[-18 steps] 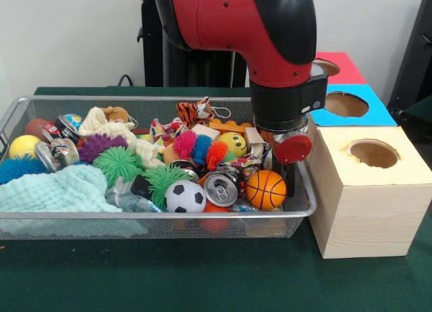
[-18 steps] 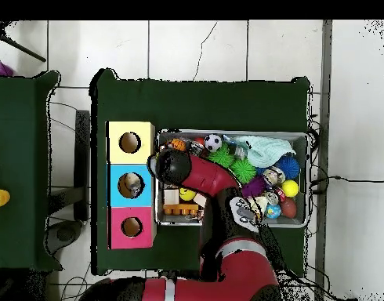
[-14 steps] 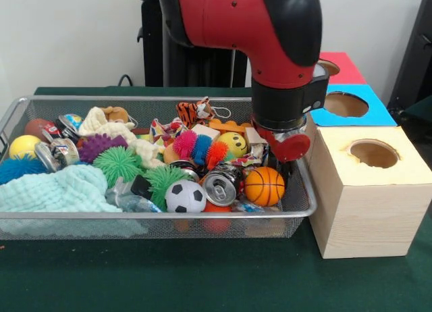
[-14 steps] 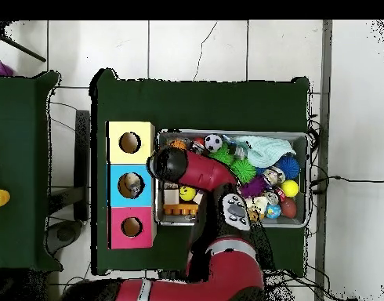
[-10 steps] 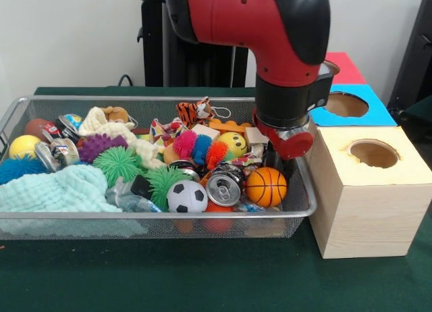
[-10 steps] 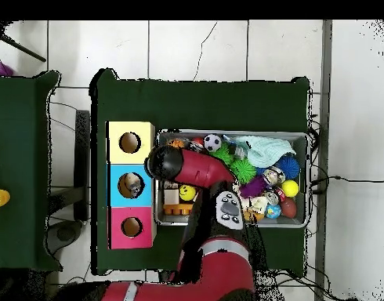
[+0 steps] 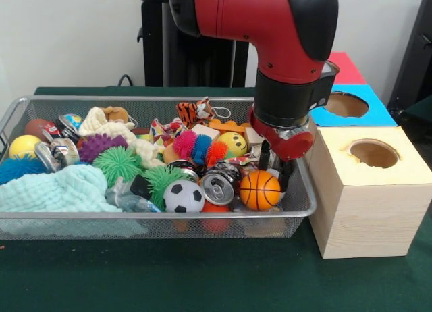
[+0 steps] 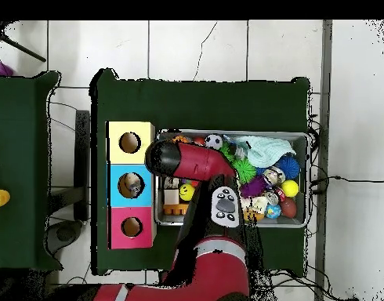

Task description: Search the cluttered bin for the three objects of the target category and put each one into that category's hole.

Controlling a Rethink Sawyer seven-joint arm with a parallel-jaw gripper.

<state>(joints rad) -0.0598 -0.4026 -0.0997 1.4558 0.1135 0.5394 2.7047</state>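
Observation:
The silver mesh bin point(image 7: 155, 221) is packed with toys; it also shows in the overhead view point(image 8: 306, 139). A see-through crinkly plastic bottle point(image 7: 129, 202) with a dark cap lies at the front, between the pale green cloth and the soccer ball. My gripper point(image 7: 275, 166) hangs down into the bin's right end, just behind the orange basketball point(image 7: 260, 190). Its dark fingers point(image 7: 287, 175) stand apart with nothing held. In the overhead view the red arm point(image 8: 183, 161) hides the gripper. Something pale lies in the blue box's hole point(image 8: 131, 184).
Three boxes with round holes stand right of the bin: a wooden one point(image 7: 368, 197) nearest, a blue one point(image 7: 347, 104), a red one point(image 7: 343, 63). A metal can point(image 7: 217, 188), a soccer ball point(image 7: 184, 196), spiky balls and a cloth point(image 7: 57, 190) crowd the bin.
The gripper has stayed at the same height and moved slightly left in the bin's right end. The basketball and the can beside it have shifted a little left. The arm's upper part has swung round.

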